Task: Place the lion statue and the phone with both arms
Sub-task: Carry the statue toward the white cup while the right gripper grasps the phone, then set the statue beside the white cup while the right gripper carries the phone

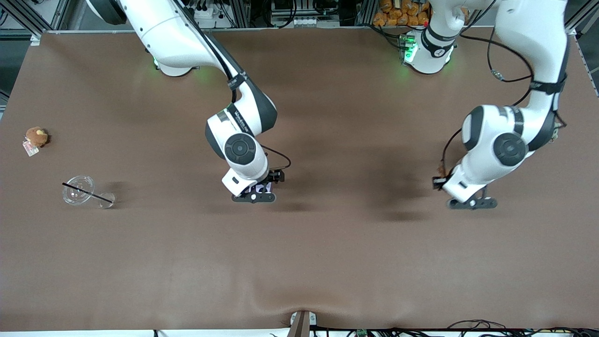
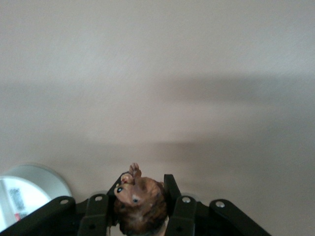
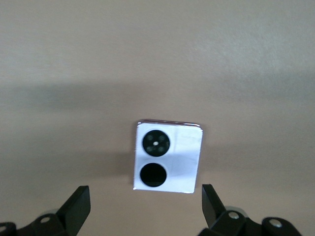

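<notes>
The lion statue (image 2: 140,205) sits pinched between the pressed-together fingers (image 2: 180,211) of the left gripper (image 1: 471,203), held in the air over the table (image 1: 327,262) toward the left arm's end. The phone (image 3: 168,156) lies flat on the table, camera circles up, under the right gripper (image 1: 253,197), whose fingers (image 3: 78,204) are spread wide to either side of it without touching. A plush toy (image 1: 35,137) and a clear plastic cup (image 1: 78,190) with a black straw (image 1: 87,193) lie toward the right arm's end.
</notes>
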